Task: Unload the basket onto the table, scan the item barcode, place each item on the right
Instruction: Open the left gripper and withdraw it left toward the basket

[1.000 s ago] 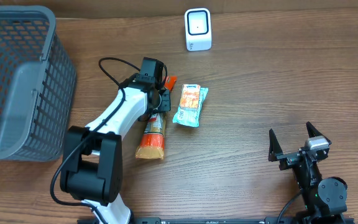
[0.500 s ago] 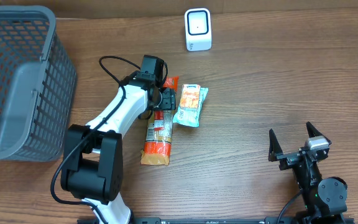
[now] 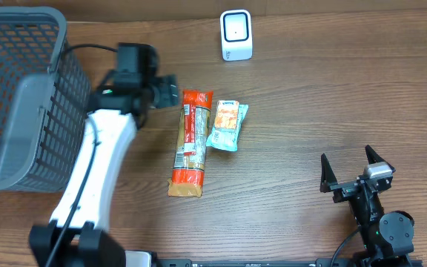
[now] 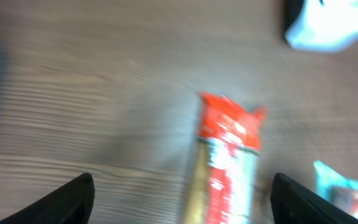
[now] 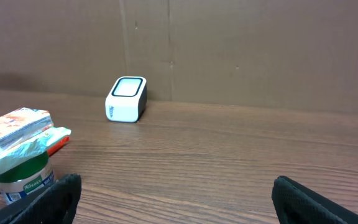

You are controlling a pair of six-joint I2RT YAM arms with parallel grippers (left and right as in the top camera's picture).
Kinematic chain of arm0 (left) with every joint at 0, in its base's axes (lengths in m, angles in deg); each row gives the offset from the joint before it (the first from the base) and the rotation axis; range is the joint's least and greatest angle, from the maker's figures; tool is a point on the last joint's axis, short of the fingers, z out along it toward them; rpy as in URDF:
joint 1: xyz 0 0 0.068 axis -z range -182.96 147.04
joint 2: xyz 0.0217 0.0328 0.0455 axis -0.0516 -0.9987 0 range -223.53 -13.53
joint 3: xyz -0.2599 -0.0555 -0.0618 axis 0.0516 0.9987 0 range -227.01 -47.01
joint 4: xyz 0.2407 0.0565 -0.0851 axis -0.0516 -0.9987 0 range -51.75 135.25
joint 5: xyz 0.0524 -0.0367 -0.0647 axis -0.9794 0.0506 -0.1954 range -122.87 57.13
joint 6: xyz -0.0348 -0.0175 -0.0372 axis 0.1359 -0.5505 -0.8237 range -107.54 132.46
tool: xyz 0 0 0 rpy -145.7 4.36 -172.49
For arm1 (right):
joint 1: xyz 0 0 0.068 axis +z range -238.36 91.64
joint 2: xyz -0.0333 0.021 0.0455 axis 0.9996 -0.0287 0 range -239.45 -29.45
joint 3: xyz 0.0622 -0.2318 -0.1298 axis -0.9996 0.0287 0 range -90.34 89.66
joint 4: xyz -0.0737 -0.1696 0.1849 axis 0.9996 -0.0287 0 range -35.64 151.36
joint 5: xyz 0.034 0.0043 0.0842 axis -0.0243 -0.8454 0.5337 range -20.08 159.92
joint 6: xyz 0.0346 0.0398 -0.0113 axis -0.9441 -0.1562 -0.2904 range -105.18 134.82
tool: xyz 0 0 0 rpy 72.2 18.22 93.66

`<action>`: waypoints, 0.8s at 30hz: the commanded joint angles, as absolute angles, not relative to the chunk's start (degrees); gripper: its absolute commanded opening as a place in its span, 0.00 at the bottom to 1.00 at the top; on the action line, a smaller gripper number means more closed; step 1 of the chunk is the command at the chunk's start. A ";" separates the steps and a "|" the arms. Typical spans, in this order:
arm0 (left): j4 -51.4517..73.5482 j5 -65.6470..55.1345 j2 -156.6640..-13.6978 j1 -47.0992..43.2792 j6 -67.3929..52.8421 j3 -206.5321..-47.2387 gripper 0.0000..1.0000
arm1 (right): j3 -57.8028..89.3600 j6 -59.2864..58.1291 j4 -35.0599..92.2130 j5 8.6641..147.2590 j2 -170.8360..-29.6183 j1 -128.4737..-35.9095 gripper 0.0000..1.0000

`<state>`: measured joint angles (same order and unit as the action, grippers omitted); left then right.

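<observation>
a small white boxy scanner (image 5: 127, 98) stands far left on the brown wooden table (image 5: 229, 162), before a cardboard wall (image 5: 229, 50). near left lies an orange-and-teal snack packet (image 5: 14, 134). the right gripper (image 5: 178, 202) gapes wide.

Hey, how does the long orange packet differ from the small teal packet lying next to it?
The long orange packet is much longer and narrower than the small teal packet. The orange one has red-orange ends and a paler middle, while the teal one has pale teal edges round an orange picture. The orange one lies almost straight and the teal one is slightly tilted, lying beside only its far half. The orange one lies flat on the wooden table, while the teal one rests on a jar beside it.
</observation>
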<state>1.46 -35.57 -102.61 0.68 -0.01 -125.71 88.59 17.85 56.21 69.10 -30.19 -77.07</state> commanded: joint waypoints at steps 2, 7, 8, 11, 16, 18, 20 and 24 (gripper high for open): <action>0.20 -39.72 -98.79 -6.03 4.89 -126.80 0.90 | 89.21 17.89 56.56 69.19 -29.62 -77.24 1.00; -1.20 -39.70 -98.83 -10.86 4.78 -126.73 1.00 | 89.21 17.89 56.56 69.21 -29.62 -77.24 1.00; -1.22 -39.68 -99.01 -11.36 4.78 -126.73 1.00 | 89.21 17.91 56.56 69.19 -29.62 -77.24 1.00; -1.25 -39.68 -99.64 -11.95 4.78 -126.73 1.00 | 89.21 17.89 56.56 69.21 -29.62 -77.24 1.00; -1.25 -39.68 -99.70 -11.93 4.78 -126.73 1.00 | 89.21 17.89 56.56 69.19 -29.62 -77.24 1.00; -1.22 -39.68 -99.73 -11.93 4.78 -126.73 1.00 | 89.21 17.89 56.56 69.21 -29.62 -77.24 1.00; -1.25 -39.68 -99.73 -11.93 4.78 -126.71 1.00 | 89.21 17.89 56.56 69.19 -29.62 -77.24 1.00; -1.25 -39.68 -99.73 -11.93 4.78 -126.71 1.00 | 89.21 17.89 56.56 69.21 -29.62 -77.24 1.00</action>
<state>-1.14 -39.16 -99.11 -11.73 3.69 -126.14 88.59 17.82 56.21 69.10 -30.19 -77.07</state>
